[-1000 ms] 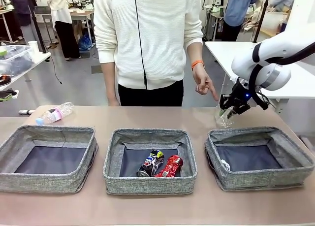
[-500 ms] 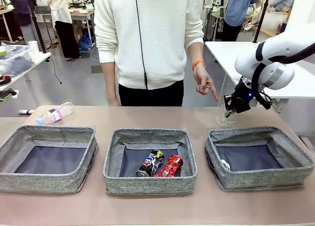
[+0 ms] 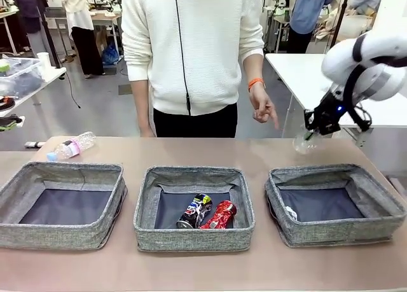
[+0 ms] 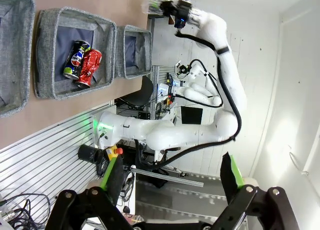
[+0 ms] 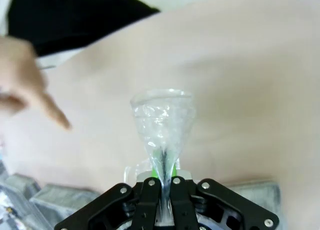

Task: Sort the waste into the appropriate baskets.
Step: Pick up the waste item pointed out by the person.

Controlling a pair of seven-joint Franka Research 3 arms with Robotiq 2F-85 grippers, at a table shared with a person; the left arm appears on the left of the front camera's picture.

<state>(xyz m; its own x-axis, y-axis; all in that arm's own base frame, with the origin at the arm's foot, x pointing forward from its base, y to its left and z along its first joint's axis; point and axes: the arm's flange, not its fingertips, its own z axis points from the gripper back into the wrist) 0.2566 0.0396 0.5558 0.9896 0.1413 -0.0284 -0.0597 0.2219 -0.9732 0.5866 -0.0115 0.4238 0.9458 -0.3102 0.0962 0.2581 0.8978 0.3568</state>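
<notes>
My right gripper (image 3: 312, 131) is shut on a crumpled clear plastic cup (image 3: 304, 143), held in the air just behind the right basket (image 3: 335, 172). In the right wrist view the cup (image 5: 162, 115) flares out from the pinched fingers of the gripper (image 5: 162, 179). A dark printed can (image 3: 194, 210) and a crushed red can (image 3: 220, 214) lie in the middle basket (image 3: 194, 173). A white paper wad (image 3: 291, 213) sits in the right basket. The left basket (image 3: 63, 172) has a bare bottom. A pink-labelled bottle (image 3: 70, 147) lies behind it. My left gripper (image 4: 172, 185) stands open, holding nothing.
A person in a white sweater stands at the far side, one hand (image 3: 264, 107) pointing down near the held cup. That hand (image 5: 25, 84) also shows in the right wrist view. Bare tabletop (image 3: 191, 149) runs behind the baskets.
My right gripper has closed on the clear cup and lifted it up and to the right, off the table. The person's hand and the other waste have not moved.
</notes>
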